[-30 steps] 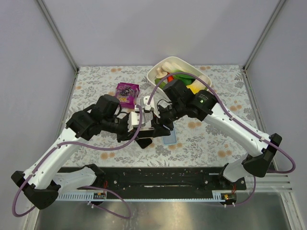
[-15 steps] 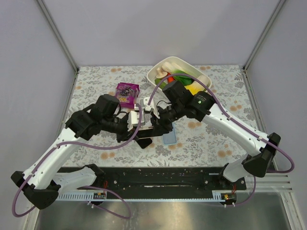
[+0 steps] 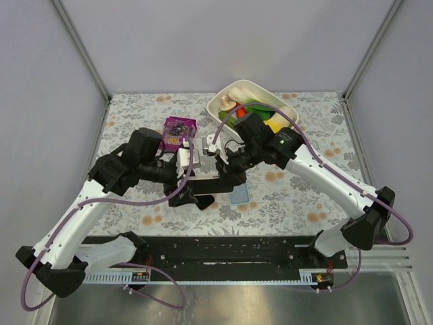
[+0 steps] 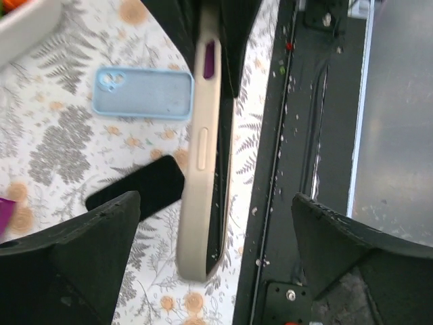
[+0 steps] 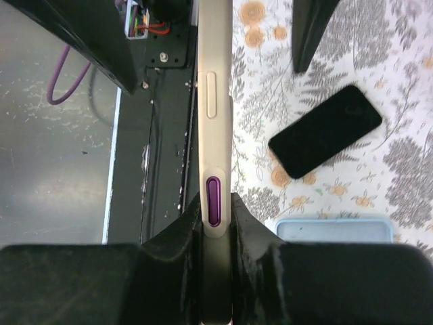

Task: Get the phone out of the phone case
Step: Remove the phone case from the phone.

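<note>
**A:** Right wrist view first: the right gripper (image 5: 215, 215) has its pads (image 5: 177, 238) clamped on the two broad faces of the beige case (image 5: 214, 81). The grip is at the end with the purple button (image 5: 214, 200).

**B:** And the other one?

**A:** The left gripper (image 4: 215, 202) stands wide, a finger (image 4: 88, 237) on each side of the case's free end, touching neither face. The case is held edge-on in the air between the arms, off the flowered cloth (image 4: 54, 149).

**B:** How will it handle?

**A:** The shell is matte, with rounded corners and a long moulded side button (image 5: 210, 95). I'd judge it rubbery, so it should flex and grip well. A dark strip (image 4: 221, 189) along one face may be the phone, though I cannot be sure. If so, expect something stiff, glassy and slick, but light for either arm. Take the shell's rim at the free corner and peel it back, rather than squeezing the screen.

**B:** Anything nearby?

**A:** A black handset (image 5: 325, 132) lies flat on the cloth, with a pale blue case (image 4: 143, 93) near it, flat and smooth-backed.
</note>
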`<action>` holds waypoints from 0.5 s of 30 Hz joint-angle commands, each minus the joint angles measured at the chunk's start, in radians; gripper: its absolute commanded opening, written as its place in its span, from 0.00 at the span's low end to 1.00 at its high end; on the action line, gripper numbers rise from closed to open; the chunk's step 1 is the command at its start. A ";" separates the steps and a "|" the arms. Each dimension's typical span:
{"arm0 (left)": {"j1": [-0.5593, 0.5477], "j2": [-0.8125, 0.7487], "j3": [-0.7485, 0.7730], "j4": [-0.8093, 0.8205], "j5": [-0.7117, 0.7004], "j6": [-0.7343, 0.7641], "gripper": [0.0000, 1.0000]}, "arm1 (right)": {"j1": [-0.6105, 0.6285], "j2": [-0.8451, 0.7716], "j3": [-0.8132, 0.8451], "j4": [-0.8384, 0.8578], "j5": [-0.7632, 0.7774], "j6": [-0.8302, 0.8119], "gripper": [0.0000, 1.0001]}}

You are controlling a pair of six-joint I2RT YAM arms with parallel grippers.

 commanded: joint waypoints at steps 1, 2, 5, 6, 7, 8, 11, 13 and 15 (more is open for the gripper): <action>0.090 -0.026 0.088 0.130 0.163 -0.002 0.99 | -0.035 -0.044 -0.032 0.008 -0.021 0.040 0.00; 0.127 -0.029 0.094 0.130 0.200 -0.007 0.99 | -0.043 -0.052 -0.042 0.011 -0.027 0.042 0.00; 0.245 -0.044 0.103 0.128 0.312 -0.017 0.99 | -0.077 -0.078 -0.069 0.025 -0.056 0.050 0.00; 0.280 -0.046 0.103 0.121 0.349 -0.019 0.99 | -0.085 -0.090 -0.081 0.036 -0.065 0.053 0.00; 0.295 -0.049 0.099 0.117 0.364 -0.019 0.98 | -0.094 -0.104 -0.091 0.044 -0.076 0.054 0.00; 0.308 -0.050 0.097 0.111 0.384 -0.019 0.98 | -0.098 -0.113 -0.100 0.057 -0.091 0.059 0.00; 0.338 -0.038 0.072 0.107 0.467 -0.031 0.93 | -0.111 -0.147 -0.118 0.088 -0.117 0.068 0.00; 0.355 -0.018 0.056 0.108 0.539 -0.044 0.89 | -0.114 -0.161 -0.120 0.099 -0.130 0.066 0.00; 0.365 0.011 0.046 0.108 0.610 -0.054 0.85 | -0.114 -0.166 -0.118 0.102 -0.141 0.068 0.00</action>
